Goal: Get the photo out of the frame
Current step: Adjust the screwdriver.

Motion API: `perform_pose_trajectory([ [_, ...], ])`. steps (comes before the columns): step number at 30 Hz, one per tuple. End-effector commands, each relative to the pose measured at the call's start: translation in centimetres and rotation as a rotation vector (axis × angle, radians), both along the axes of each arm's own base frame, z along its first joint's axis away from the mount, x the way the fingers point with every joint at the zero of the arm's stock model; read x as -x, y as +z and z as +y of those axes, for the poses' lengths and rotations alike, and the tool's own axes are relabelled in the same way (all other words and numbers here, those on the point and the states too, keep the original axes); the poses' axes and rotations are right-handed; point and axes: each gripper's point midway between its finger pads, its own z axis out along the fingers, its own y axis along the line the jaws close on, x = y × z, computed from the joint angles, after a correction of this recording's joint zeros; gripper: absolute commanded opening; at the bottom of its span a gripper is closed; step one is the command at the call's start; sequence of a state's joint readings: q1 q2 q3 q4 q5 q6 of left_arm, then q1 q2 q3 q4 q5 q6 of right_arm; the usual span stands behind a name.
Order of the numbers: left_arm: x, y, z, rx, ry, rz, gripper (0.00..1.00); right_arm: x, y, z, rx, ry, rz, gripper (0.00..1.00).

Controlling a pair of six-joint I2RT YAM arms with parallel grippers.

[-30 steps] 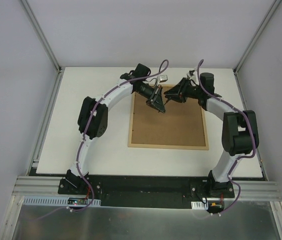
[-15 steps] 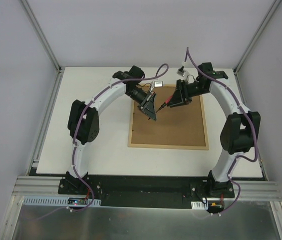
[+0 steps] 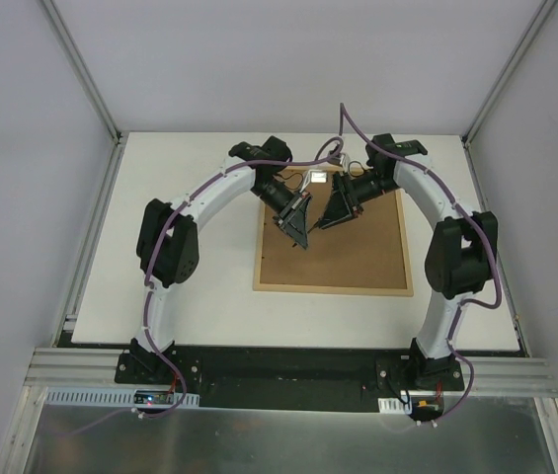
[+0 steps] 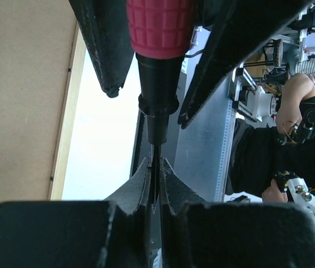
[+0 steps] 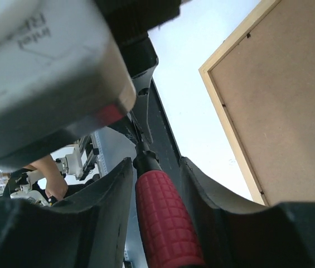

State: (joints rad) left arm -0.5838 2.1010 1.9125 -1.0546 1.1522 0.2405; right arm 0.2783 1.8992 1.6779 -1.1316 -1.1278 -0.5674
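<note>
Left fingers: the left gripper (image 4: 155,165) has its fingers (image 4: 137,187) pinched almost together on the thin steel shaft of the screwdriver (image 4: 160,25), low in its wrist view.
Right fingers: the right gripper (image 5: 156,161) has its fingers (image 5: 118,190) part open around the red handle.
Photo: not visible in any view. Since the frame lies back-up, it is probably still inside, under the fibreboard.
Frame: the frame (image 3: 333,257) lies flat at the centre of the top view with its brown back seated. Small dark clips (image 4: 69,70) show along its inner edge.
Table: the white table (image 3: 209,276) surrounds the frame on all sides.
Change: a second ago the grippers were already close together over the frame's upper edge, with the screwdriver between them. Now they are above its upper left part, both still at the screwdriver.
Meaning: this looks like a handover or regrip. The back is not yet released, so the task is at an early stage.
</note>
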Motion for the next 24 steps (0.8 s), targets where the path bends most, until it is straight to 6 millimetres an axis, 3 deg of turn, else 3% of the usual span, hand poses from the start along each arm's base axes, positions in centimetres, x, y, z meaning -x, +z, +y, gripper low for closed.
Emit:
perform_pose_trajectory([
  [1,0.6,1.9,-0.3,0.058,-0.034,-0.056,0.00,0.7,2.4,1.2,-0.109,0.046,-0.006,0.38],
  [4,0.7,1.7,-0.3,0.059,-0.038,-0.056,0.00,0.6,2.5,1.3,-0.119,0.045,-0.001,0.34],
  [8,0.7,1.7,-0.2,0.060,-0.040,-0.058,0.00,0.1,2.1,1.2,-0.116,0.029,0.024,0.43],
  [24,1.2,2.3,0.0,0.079,-0.044,-0.049,0.00,-2.2,2.2,-0.5,-0.141,-0.043,0.037,0.46],
])
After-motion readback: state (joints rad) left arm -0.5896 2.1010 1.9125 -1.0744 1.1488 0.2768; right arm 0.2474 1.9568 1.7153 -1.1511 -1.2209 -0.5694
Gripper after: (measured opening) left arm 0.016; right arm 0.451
